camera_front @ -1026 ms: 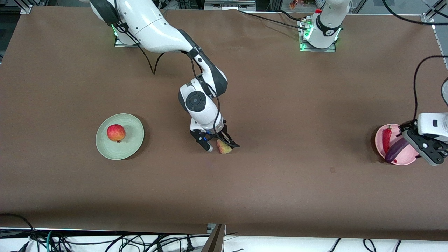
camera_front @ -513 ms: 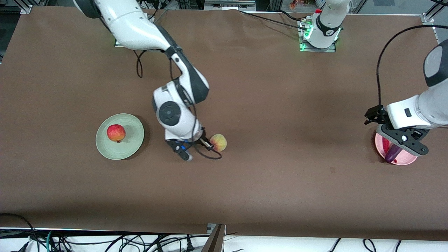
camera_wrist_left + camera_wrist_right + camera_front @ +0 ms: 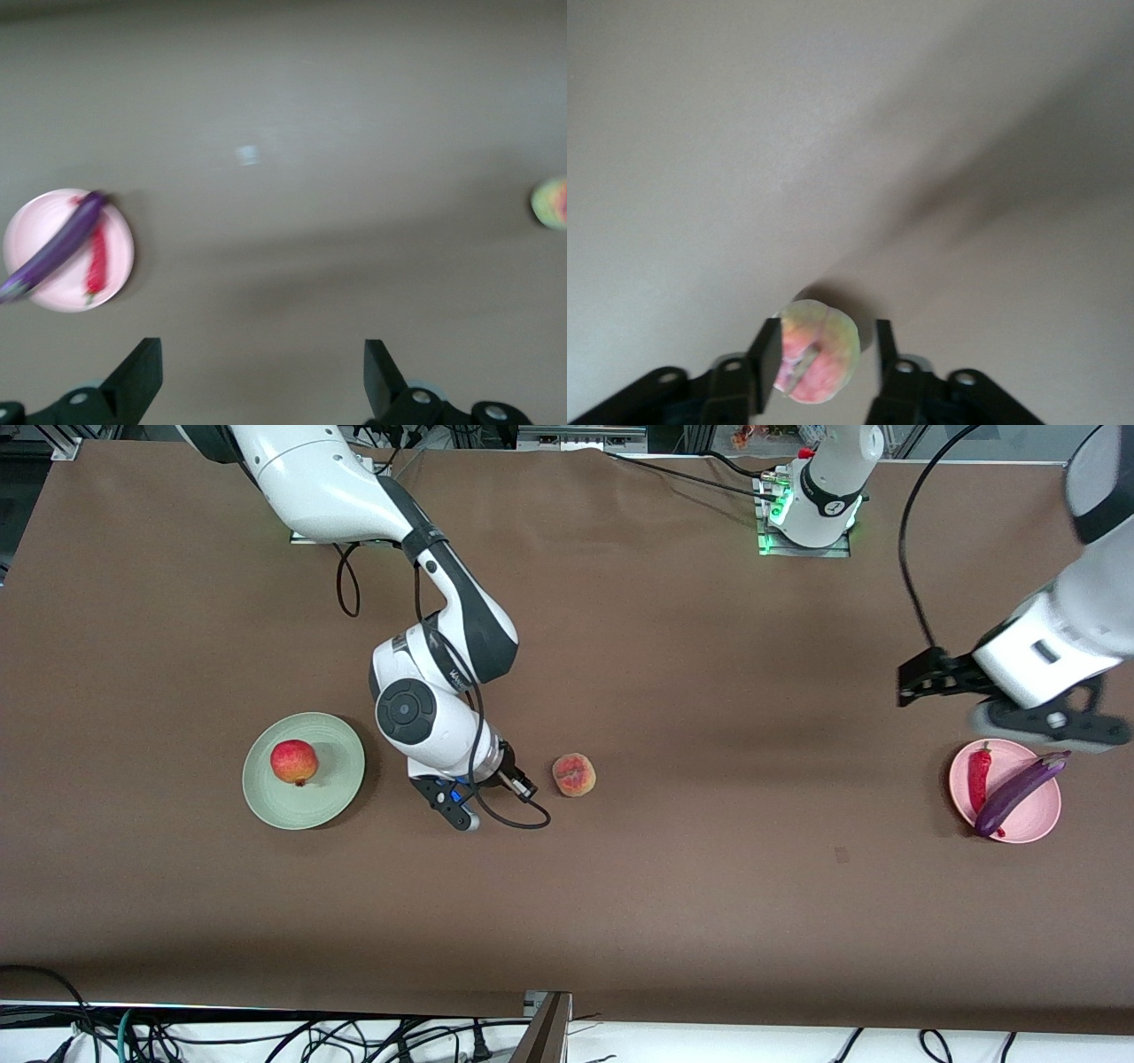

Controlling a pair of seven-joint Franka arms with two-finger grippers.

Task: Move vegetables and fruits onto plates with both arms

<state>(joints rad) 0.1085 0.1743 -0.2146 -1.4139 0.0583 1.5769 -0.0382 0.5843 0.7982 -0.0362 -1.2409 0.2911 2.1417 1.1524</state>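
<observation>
1. Judging by how things lie, most of the task looks done: three of the four items sit on plates and one is left on the desk (image 3: 709,886).
2. The pink plate (image 3: 1035,822), at the left arm's end of the desk, holds both vegetables. The purple eggplant (image 3: 1014,793) lies slantwise with its tip over the rim, and the red chili (image 3: 978,775) lies beside it.
3. The green plate (image 3: 344,779), toward the right arm's end, holds the red-orange fruit (image 3: 293,762).
4. The peach (image 3: 574,774) lies on the bare desk between the two plates, nearer the green one.
5. The right tool (image 3: 824,329) is low over the desk just beside the peach. Its fingers are spread and grip nothing. In the right wrist view the peach shows framed between them, while the front view shows a small gap between tool and fruit.
6. The left tool (image 3: 261,367) hangs over the desk beside the pink plate, fingers wide apart and empty. This arm's share appears finished.
7. What remains is likely to grasp the peach and carry it to the green plate.
</observation>
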